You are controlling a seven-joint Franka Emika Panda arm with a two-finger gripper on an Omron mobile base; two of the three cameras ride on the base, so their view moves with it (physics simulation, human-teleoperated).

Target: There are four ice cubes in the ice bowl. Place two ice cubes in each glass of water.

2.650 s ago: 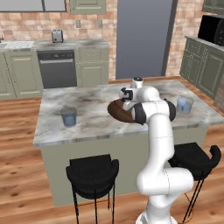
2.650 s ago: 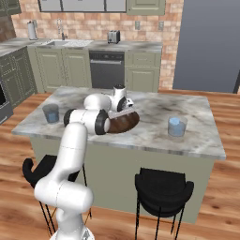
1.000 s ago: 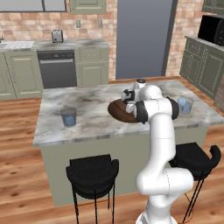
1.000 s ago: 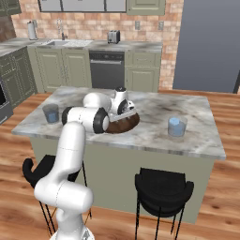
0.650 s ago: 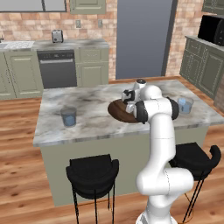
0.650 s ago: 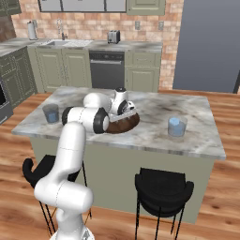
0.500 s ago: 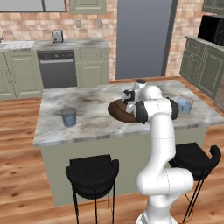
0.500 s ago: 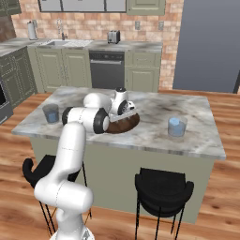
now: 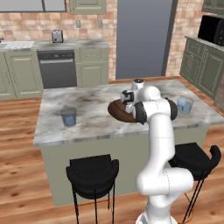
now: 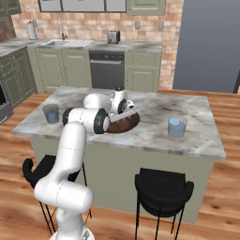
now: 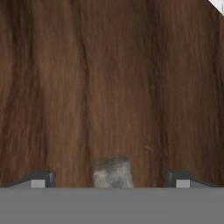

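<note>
The dark-brown wooden ice bowl (image 9: 116,112) (image 10: 127,123) sits mid-island, and its wood grain (image 11: 109,78) spreads across the hand view. My gripper (image 9: 127,99) (image 10: 124,111) (image 11: 112,179) is down inside the bowl, open, its fingertips (image 11: 42,178) set wide. One pale greyish ice cube (image 11: 113,173) lies on the wood between them, touching neither. One glass of water (image 9: 68,116) (image 10: 50,113) stands near the island's left end, the other glass (image 9: 185,105) (image 10: 176,126) toward the right end. Other cubes are hidden behind the hand.
Two black stools (image 9: 93,173) (image 10: 163,187) stand at the island's near side. The marble island top (image 9: 87,124) stretches between bowl and glasses. Cabinets, a dishwasher (image 9: 57,69) and a toaster (image 9: 56,36) line the back wall.
The hand has come down a little into the bowl since the earliest frames. Over the last second it has barely moved, and the jaws have stayed wide.
</note>
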